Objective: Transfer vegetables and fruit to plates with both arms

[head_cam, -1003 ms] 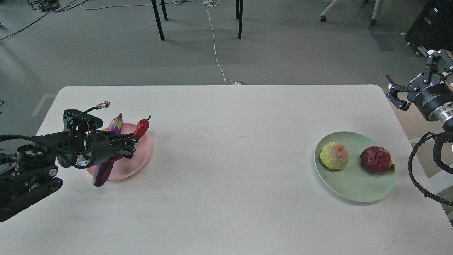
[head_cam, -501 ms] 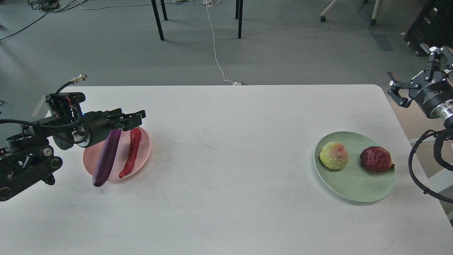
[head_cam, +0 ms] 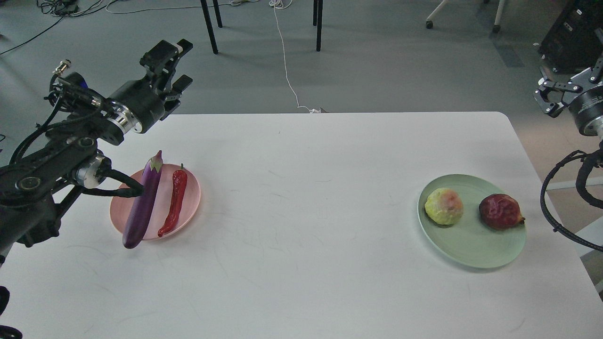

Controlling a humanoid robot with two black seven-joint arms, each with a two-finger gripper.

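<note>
The left gripper [head_cam: 175, 63] is hovering above the worktop's [head_cam: 301, 226] far left edge, jaws spread and empty. On the pink plate [head_cam: 191, 197] the eggplant [head_cam: 142, 207] is lying beside the chili pepper [head_cam: 174, 204], its tip overhanging the rim. At right, the green plate [head_cam: 471, 249] is carrying the yellow-green ball [head_cam: 444, 206] and the pomegranate [head_cam: 501, 212], apart. The right gripper [head_cam: 553, 92] is hanging beyond the worktop's right edge, jaws wide, holding nothing.

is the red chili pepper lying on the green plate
No, the red chili pepper lies on the pink plate, beside the eggplant.
</note>
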